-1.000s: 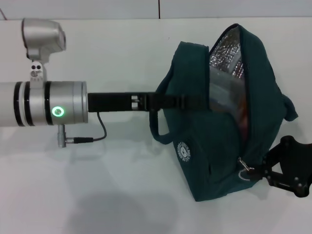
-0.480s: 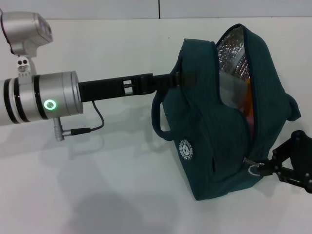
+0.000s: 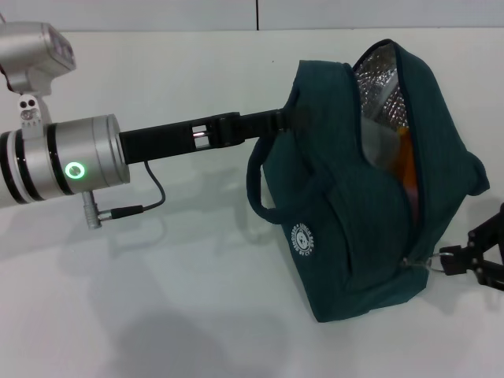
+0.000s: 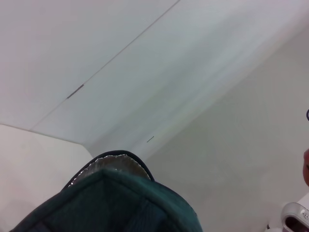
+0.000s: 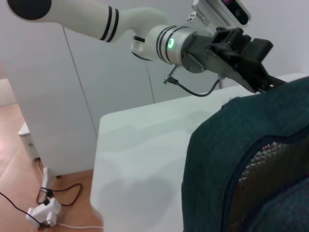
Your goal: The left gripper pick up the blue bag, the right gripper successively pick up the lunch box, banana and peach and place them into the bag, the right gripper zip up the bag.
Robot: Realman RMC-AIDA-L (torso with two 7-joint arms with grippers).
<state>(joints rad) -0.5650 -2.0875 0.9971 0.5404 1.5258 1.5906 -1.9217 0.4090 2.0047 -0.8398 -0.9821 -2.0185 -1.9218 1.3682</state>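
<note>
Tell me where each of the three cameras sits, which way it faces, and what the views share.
Head view: looks forward and down at the table; the left gripper is open at the blue bag's top edge, the right gripper is at its zipper ring.
Left wrist view: looks over the bag's top edge toward the wall; no fingers show.
Right wrist view: looks across the bag at the left arm.
Shared: the bag is in all three.

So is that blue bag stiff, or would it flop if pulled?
Probably floppy: the blue bag is fabric, creasing and sagging where the open left gripper meets its top edge. It may feel fairly heavy, since something orange shows inside. The right gripper tugging the zipper pull likely drags the cloth.
</note>
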